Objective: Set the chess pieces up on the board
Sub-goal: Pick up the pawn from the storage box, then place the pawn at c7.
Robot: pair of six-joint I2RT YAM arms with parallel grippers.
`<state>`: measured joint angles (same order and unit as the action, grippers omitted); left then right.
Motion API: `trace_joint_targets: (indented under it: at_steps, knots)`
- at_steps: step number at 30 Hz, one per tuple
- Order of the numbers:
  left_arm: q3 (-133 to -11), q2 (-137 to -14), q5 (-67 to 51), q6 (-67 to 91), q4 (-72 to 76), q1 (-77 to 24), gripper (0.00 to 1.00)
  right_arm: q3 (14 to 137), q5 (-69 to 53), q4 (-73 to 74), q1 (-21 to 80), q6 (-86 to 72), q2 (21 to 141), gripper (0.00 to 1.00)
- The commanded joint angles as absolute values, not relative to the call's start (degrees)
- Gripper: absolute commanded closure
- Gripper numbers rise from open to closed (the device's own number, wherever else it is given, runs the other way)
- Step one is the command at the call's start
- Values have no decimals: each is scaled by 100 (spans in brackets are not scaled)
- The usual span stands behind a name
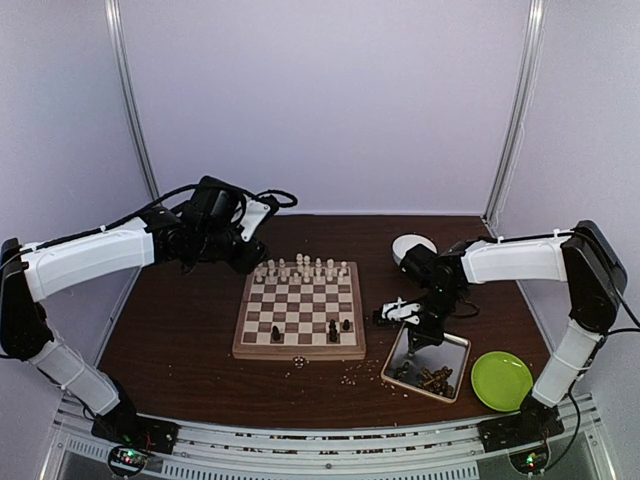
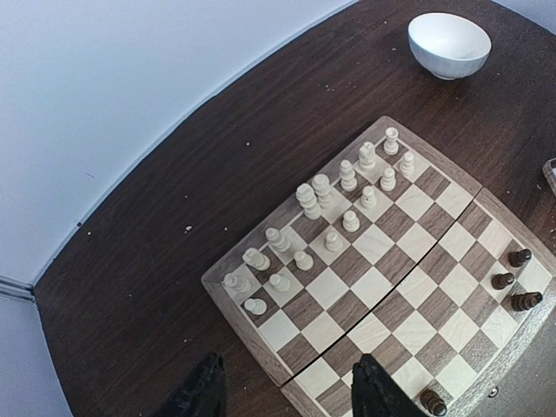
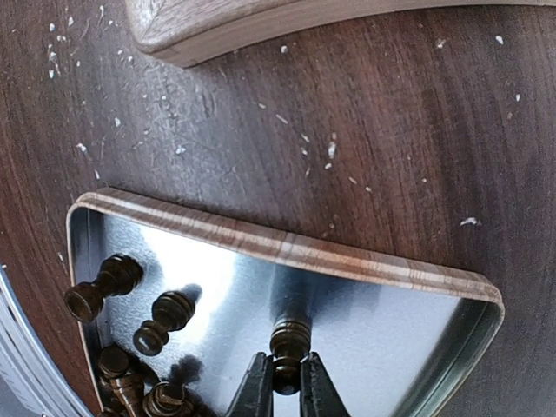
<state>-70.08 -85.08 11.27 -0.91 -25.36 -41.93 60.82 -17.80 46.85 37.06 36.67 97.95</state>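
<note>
Metal tray (image 1: 452, 352), wht bowl (image 1: 413, 247) & grn plate (image 1: 501, 380).

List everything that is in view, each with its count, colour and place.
board: one, cream and brown checks, middle of table
cream pieces: sixteen, cream, board's two far rows
dark pieces on board: four, dark brown, near rows
tray: one, shiny metal, right of board
dark pieces in tray: several, dark brown, mostly at one end
bowl: one, white, beyond the tray
plate: one, green, near right corner
crumbs: many, pale, scattered by board and tray
table: one, dark brown wood
left hand: one, black, open, by board's far left corner
right hand: one, black, in tray, shut on a dark piece
</note>
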Motion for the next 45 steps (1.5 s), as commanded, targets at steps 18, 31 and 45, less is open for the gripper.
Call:
trace_joint_targets:
  at_steps: [18, 31, 45]
  knots:
    - [-7172, -8470, 943, -35, -2470, -4157, 49, 6535, -2892, 5149, 3221, 3570, 9756, 99]
    - [-7173, -8350, 1195, -40, -2478, -4157, 49, 7019, -1935, 5139, 3334, 3260, 9376, 98]
    - [-7049, -7683, 2246, 76, -2443, -4162, 48, 9856, -830, 5835, 4676, 3269, 10693, 98]
